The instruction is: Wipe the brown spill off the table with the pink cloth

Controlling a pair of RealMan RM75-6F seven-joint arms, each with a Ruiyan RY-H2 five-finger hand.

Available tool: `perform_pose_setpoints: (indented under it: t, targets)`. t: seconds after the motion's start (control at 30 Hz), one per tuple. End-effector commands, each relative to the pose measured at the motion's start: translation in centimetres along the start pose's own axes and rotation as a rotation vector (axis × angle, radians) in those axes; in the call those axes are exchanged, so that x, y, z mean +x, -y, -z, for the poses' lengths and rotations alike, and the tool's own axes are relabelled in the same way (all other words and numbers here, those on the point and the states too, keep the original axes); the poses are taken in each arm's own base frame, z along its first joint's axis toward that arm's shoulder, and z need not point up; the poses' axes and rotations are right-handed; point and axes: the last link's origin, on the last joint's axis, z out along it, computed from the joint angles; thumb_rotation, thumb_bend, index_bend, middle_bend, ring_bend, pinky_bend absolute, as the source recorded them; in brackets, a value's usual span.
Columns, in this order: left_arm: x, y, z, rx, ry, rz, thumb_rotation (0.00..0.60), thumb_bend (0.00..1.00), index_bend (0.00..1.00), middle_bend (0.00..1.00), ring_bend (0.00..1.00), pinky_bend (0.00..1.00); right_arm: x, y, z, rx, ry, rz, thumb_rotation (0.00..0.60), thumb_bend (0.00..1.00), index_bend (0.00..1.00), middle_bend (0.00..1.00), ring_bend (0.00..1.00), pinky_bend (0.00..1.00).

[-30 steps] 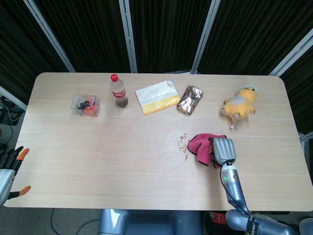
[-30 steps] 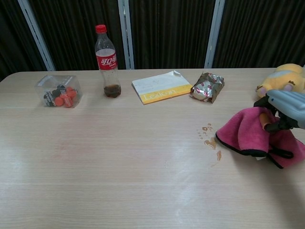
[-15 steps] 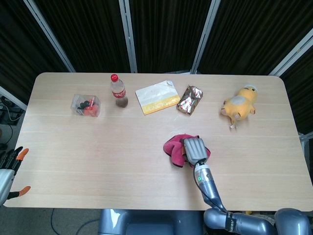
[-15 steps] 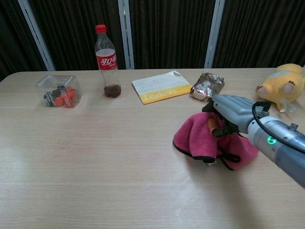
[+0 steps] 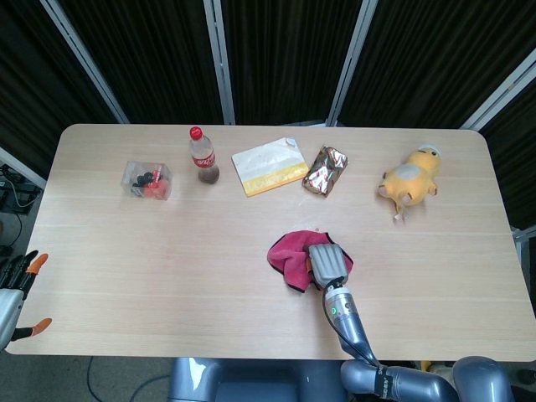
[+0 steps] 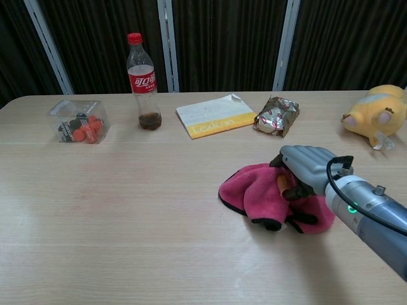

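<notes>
The pink cloth (image 5: 291, 254) (image 6: 254, 190) lies bunched on the table a little right of centre. My right hand (image 5: 328, 263) (image 6: 304, 166) grips its right part and presses it to the tabletop. The brown spill is hidden under the cloth; no brown drops show in either view. My left hand (image 5: 18, 289) hangs off the table's front left corner, fingers apart, holding nothing. It is outside the chest view.
Along the back stand a clear box of small items (image 5: 147, 180) (image 6: 78, 121), a cola bottle (image 5: 202, 156) (image 6: 142, 81), a white-and-yellow packet (image 5: 269, 166) (image 6: 217, 115), a foil bag (image 5: 326, 171) (image 6: 277, 115) and a yellow plush toy (image 5: 409, 176) (image 6: 376, 110).
My right hand has dragged the pink cloth leftward across the table, over the brown drops that showed one second ago. The left hand has stayed put.
</notes>
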Motion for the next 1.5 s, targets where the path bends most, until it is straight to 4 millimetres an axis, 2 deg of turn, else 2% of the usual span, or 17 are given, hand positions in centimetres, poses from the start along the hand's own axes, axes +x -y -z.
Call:
perform_pose_setpoints:
  t: [0.03, 0.63, 0.8, 0.97, 1.2, 1.23, 1.3, 1.5]
  targets:
    - [0.0, 0.0, 0.0, 0.0, 0.001, 0.0, 0.6, 0.0, 0.0, 0.0, 0.0, 0.0, -0.2, -1.7, 0.0, -0.039, -0.005, 0.011, 0.6, 0.72, 0.74, 0.6, 0.54, 0.74]
    - [-0.1, -0.1, 0.0, 0.004, 0.005, -0.001, 0.6, 0.0, 0.0, 0.0, 0.0, 0.0, 4.5, -10.4, -0.8, -0.309, -0.143, 0.051, 0.6, 0.73, 0.75, 0.6, 0.54, 0.74]
    - [-0.1, -0.1, 0.0, 0.003, 0.006, -0.001, 0.6, 0.0, 0.0, 0.0, 0.0, 0.0, 4.8, -11.4, -0.8, -0.349, -0.144, 0.053, 0.6, 0.72, 0.75, 0.61, 0.54, 0.74]
    - [-0.1, -0.2, 0.0, 0.002, 0.007, -0.003, 0.6, 0.0, 0.0, 0.0, 0.0, 0.0, 4.4, -10.6, -0.9, -0.325, -0.133, 0.045, 0.6, 0.73, 0.75, 0.61, 0.54, 0.74]
    - [-0.1, -0.2, 0.1, 0.007, 0.01, 0.001, 0.6, 0.0, 0.0, 0.0, 0.0, 0.0, 2.6, -7.6, -1.7, -0.25, -0.115, 0.015, 0.6, 0.73, 0.75, 0.6, 0.54, 0.74]
    - [-0.1, -0.2, 0.1, 0.007, 0.009, 0.002, 0.6, 0.0, 0.0, 0.0, 0.0, 0.0, 2.4, -7.0, -1.8, -0.234, -0.117, 0.005, 0.6, 0.73, 0.75, 0.61, 0.54, 0.74]
    - [-0.2, -0.1, 0.0, 0.003, 0.014, 0.004, 0.6, 0.0, 0.0, 0.0, 0.0, 0.0, 1.8, -4.3, -2.2, -0.149, -0.128, -0.02, 0.6, 0.72, 0.75, 0.61, 0.54, 0.74]
    - [-0.1, -0.1, 0.1, -0.004, 0.014, 0.005, 0.6, 0.0, 0.0, 0.0, 0.0, 0.0, 0.7, -0.7, -2.7, -0.063, -0.142, -0.049, 0.6, 0.73, 0.75, 0.61, 0.54, 0.74]
